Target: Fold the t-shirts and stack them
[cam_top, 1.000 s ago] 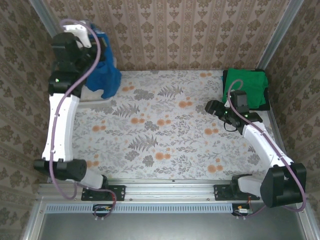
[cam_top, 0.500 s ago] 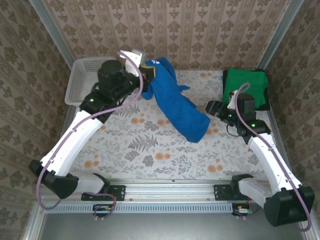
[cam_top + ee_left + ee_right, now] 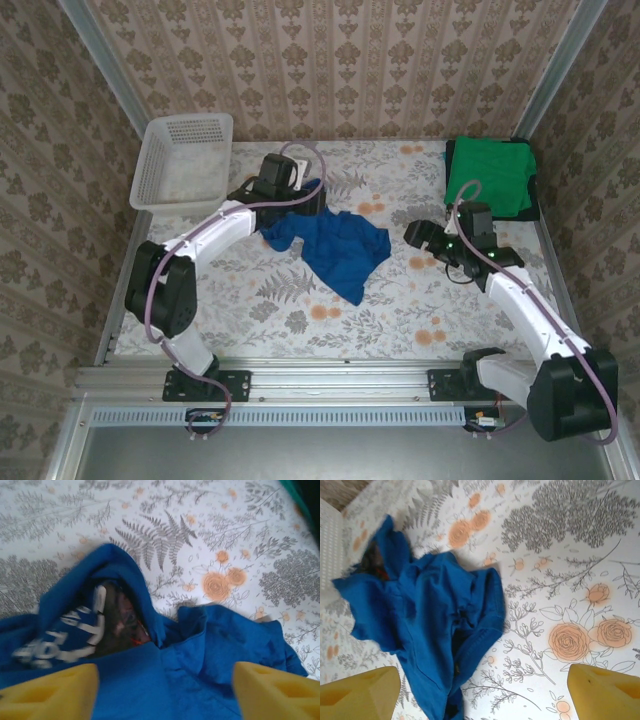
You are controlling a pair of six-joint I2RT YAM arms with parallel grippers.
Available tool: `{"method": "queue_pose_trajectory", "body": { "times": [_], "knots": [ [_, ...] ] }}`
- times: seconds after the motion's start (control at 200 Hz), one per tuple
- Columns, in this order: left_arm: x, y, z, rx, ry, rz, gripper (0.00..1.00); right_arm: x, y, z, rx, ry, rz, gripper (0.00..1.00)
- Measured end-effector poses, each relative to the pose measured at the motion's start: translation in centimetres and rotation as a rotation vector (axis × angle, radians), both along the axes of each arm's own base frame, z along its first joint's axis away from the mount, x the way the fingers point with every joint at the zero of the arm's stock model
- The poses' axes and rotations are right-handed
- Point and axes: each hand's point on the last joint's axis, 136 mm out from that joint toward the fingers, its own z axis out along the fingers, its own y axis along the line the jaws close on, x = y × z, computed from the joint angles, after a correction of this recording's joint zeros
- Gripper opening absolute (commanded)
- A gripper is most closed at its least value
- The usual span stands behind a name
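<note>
Floral bench (image 3: 300,305) is carrying a crumpled blue t-shirt (image 3: 335,245) near its middle.
Right pincer (image 3: 482,690) is hovering wide open and empty beside the shirt; left pincer (image 3: 165,682) is hanging over its far edge, spread wide, gripping nothing. Farther back, a folded green t-shirt (image 3: 490,175) is lying at the right corner, a white basket (image 3: 185,125) at the left.
</note>
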Motion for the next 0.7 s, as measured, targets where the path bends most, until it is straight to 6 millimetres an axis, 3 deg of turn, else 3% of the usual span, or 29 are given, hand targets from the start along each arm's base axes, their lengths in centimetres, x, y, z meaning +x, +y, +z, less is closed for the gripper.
{"method": "queue_pose_trajectory", "body": {
  "times": [0.125,0.29,0.44,0.575,0.7],
  "knots": [
    [-0.3,0.1,0.5,-0.004,-0.003,-0.002,0.85,0.0,1.3,-1.6,-0.018,0.041,0.041,0.88],
    [-1.1,0.7,3.0,-0.011,-0.043,-0.010,0.89,-0.2,3.5,-3.5,-0.053,0.079,0.100,0.86],
    [-3.5,2.3,5.1,-0.031,-0.102,-0.008,0.89,-0.4,5.5,-5.9,-0.101,0.142,0.157,0.83],
    [-5.2,3.7,4.4,-0.024,-0.094,-0.001,0.88,-0.2,7.4,-7.1,-0.137,0.175,0.206,0.78],
    [-5.9,4.7,1.3,0.005,-0.046,0.011,0.85,0.2,9.0,-8.0,-0.163,0.195,0.242,0.75]
  ]
}}
